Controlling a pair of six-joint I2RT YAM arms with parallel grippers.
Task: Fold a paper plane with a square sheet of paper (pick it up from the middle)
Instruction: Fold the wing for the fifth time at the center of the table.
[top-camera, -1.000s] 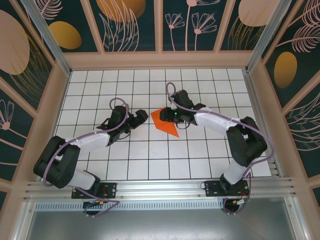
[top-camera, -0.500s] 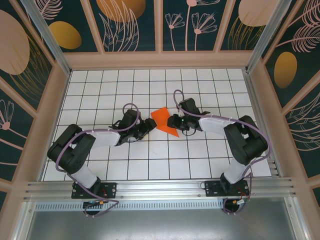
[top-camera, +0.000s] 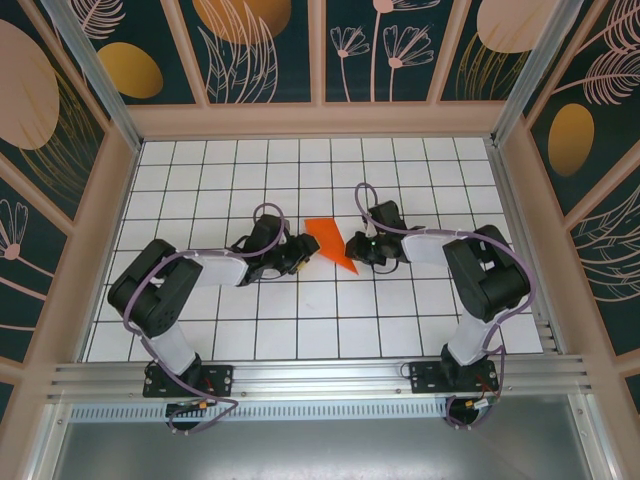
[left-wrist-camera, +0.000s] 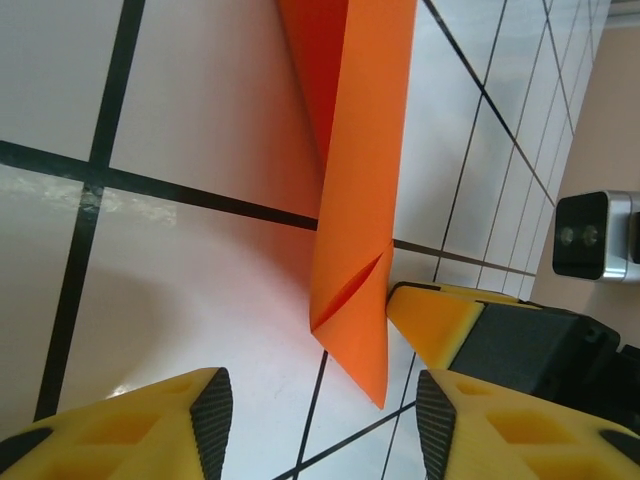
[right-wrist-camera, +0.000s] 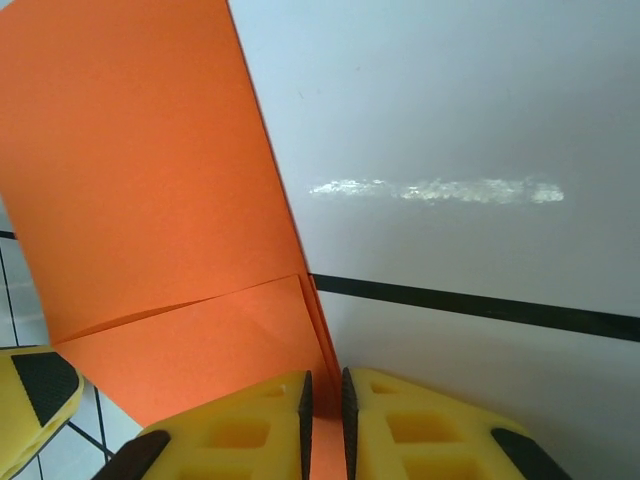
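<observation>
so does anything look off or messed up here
Nothing torn or spilled. The folded bright orange paper sheet is pinched at one edge in the right claw; the only slight oddity is a small slanted crease near its tip, by the right claw.

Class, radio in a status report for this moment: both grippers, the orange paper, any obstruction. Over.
Right gripper shut on an edge of the folded orange paper. Left gripper open, nothing between its jaws. No obstruction seen.
</observation>
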